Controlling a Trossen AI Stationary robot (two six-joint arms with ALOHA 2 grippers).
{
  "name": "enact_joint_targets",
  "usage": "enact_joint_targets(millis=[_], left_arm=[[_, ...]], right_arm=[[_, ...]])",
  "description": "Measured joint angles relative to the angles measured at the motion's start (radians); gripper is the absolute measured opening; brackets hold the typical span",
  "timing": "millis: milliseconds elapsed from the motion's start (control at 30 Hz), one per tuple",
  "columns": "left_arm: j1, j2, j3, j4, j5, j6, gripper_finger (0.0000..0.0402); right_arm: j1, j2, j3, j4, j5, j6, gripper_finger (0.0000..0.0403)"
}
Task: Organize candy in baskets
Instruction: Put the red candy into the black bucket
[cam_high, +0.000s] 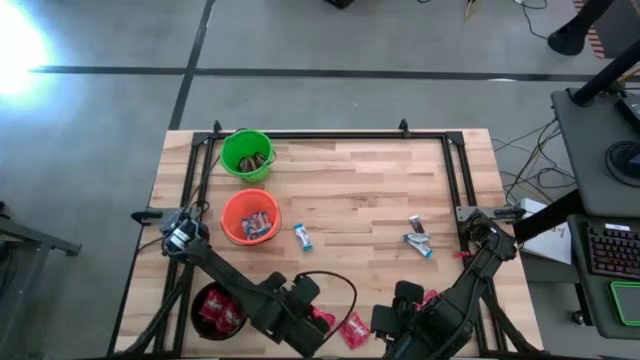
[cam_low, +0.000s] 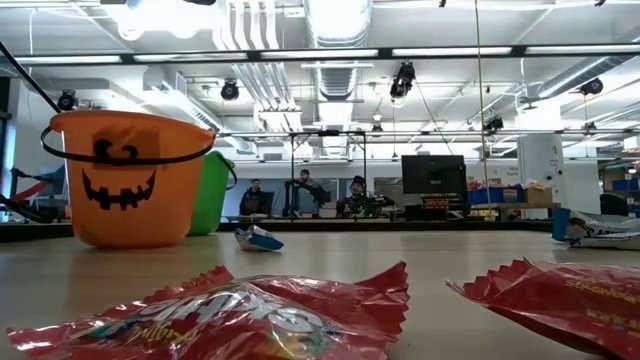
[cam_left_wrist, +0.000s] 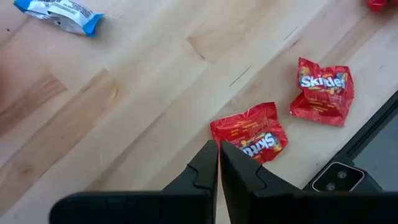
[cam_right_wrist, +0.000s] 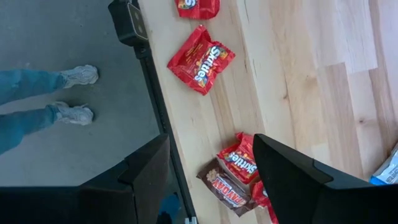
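Hovering low over the front edge of the table (cam_high: 380, 190), the left gripper (cam_left_wrist: 219, 163) has its fingers pressed together on nothing, and a red candy packet (cam_left_wrist: 250, 132) lies flat on the wood just past the fingertips. A second red packet (cam_left_wrist: 322, 91) sits a little farther off in the same direction, apart from the first. The near packet's long axis runs crosswise to the closed fingers, tilted, with its crimped ends pointing out to either side, so the jaws would have to part before they could straddle it. The right gripper (cam_right_wrist: 211, 168) hangs over the front right of the table with its fingers partly open and empty; beneath it lie a red packet (cam_right_wrist: 239, 160) and a dark brown bar (cam_right_wrist: 225, 186), touching, both slanted. For the two red packets at front centre, the left arm looks the nearer. The black basket (cam_high: 215, 310), already holding red packets, stands at the front left, beside the left arm; the orange basket (cam_high: 250, 217) and green basket (cam_high: 246, 154) stand farther back.
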Motion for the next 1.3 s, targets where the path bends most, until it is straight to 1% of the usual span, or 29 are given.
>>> enact_joint_targets(millis=[100, 233, 333, 467, 667, 767, 833, 933, 1000, 1133, 1300], left_arm=[[-0.001, 0.0, -0.012, 0.007, -0.001, 0.013, 0.0], [-0.005, 0.008, -0.016, 0.051, -0.038, 0.069, 0.0001], [-0.005, 0.015, -0.016, 0.074, -0.023, 0.108, 0.0011], [-0.002, 0.049, -0.017, 0.087, 0.027, 0.14, 0.0046], [0.001, 0.112, -0.018, 0.099, 0.079, 0.228, 0.0123], [0.004, 0.14, -0.018, 0.1, 0.121, 0.3, 0.0162], [0.006, 0.154, -0.016, 0.099, 0.129, 0.353, 0.0186], [0.014, 0.173, 0.0, 0.112, 0.201, 0.466, 0.0214], [0.018, 0.185, 0.008, 0.118, 0.247, 0.531, 0.0227], [0.019, 0.2, 0.026, 0.145, 0.262, 0.686, 0.024], [0.023, 0.201, 0.029, 0.152, 0.276, 0.763, 0.0242]], right_arm=[[0.0, 0.0, 0.0, 0.0, 0.0, -0.002, 0.0224], [0.0, 0.0, 0.0, 0.0, 0.001, -0.003, 0.0224], [0.0, 0.0, 0.0, 0.0, 0.001, -0.005, 0.0224], [0.0, 0.0, 0.0, 0.0, 0.001, -0.011, 0.0224], [0.0, 0.0, 0.0, 0.0, 0.0, -0.011, 0.0224], [0.0, 0.0, 0.0, 0.0, 0.0, -0.011, 0.0224], [0.0, 0.0, 0.0, 0.0, 0.0, -0.011, 0.0224], [0.0, 0.0, 0.0, 0.001, 0.0, -0.011, 0.0224], [0.0, 0.0, 0.0, 0.0, -0.001, -0.008, 0.0224], [0.0, 0.0, 0.0, 0.0, -0.002, 0.002, 0.0224], [0.0, 0.0, 0.0, 0.0, -0.003, 0.017, 0.0224]])
